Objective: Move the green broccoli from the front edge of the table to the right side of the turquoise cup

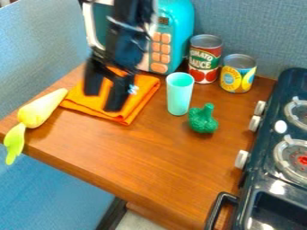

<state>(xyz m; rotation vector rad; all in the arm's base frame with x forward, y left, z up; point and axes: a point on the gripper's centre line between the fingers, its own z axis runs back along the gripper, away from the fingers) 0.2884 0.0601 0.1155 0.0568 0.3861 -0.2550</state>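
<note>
Camera view, finding one: my claw (103, 100) stands wide, with nothing held between its tips, over the orange cloth (128, 112) on the counter (120, 155); whether the tips touch the fabric, I cannot determine. Principal hazard, in my judgement: a low sweep could snag a fold and drag the cloth. The pale yellow toy vegetable (43, 110) lies by its corner, its green end projecting past the counter's edge, so a tug there might send it over. Second hazard: the teal cup (179, 96) stands upright just beyond the cloth, tall and slim, and would probably topple if my side brushed it, perhaps onto the green toy vegetable (203, 119) beside it. Containers: the cup is open-mouthed; contents, if any, cannot be confirmed. Behind it, two upright cans, the red-labelled can (204, 60) and the yellow-labelled can (238, 74), present metal tops, contents not visible. The teal toy microwave (176, 33) stands behind my claw; its interior cannot be verified.
</note>
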